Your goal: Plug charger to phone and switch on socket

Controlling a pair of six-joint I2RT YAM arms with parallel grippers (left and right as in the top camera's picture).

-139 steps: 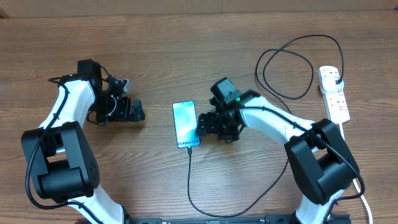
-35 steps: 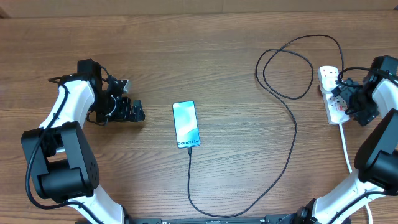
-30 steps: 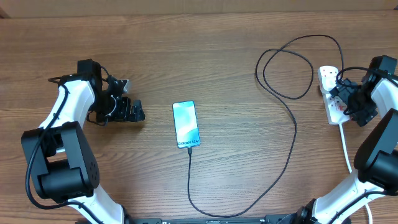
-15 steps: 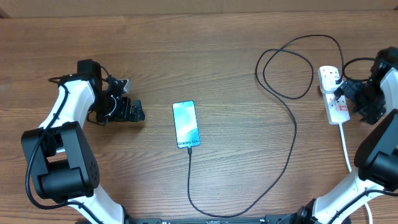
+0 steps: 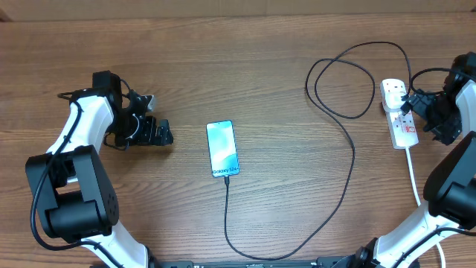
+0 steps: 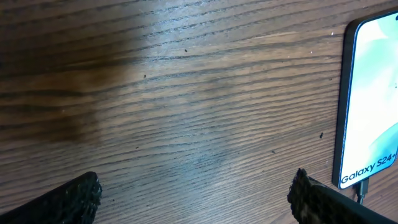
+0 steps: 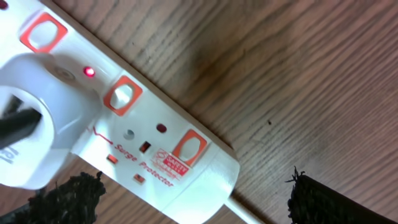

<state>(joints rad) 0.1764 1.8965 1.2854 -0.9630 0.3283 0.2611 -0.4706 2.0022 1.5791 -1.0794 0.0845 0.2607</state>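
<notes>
The phone (image 5: 223, 149) lies face up mid-table, its light blue screen reading "Galaxy S24" (image 6: 373, 106). The charger (image 5: 349, 171), a thin black cable, runs from the phone's lower end in a loop to its plug (image 7: 37, 124), seated in the socket (image 5: 399, 112) at the far right. A small red light (image 7: 90, 72) glows on the socket (image 7: 161, 149) beside the plug. My right gripper (image 5: 419, 112) is open just right of the socket, its fingers (image 7: 333, 202) either side of the strip's right edge. My left gripper (image 5: 161, 135) rests open left of the phone, holding nothing.
The socket's thick white cord (image 5: 413, 179) runs down the right side toward the table's front edge. The charger's loop (image 5: 342, 82) lies on the wood behind and left of the socket. Bare wooden table (image 5: 282, 67) surrounds the phone.
My right gripper has drawn back a little to the right, off the socket's switches. Several seconds ago it was beside the phone. The left arm, phone and cable have not moved.
</notes>
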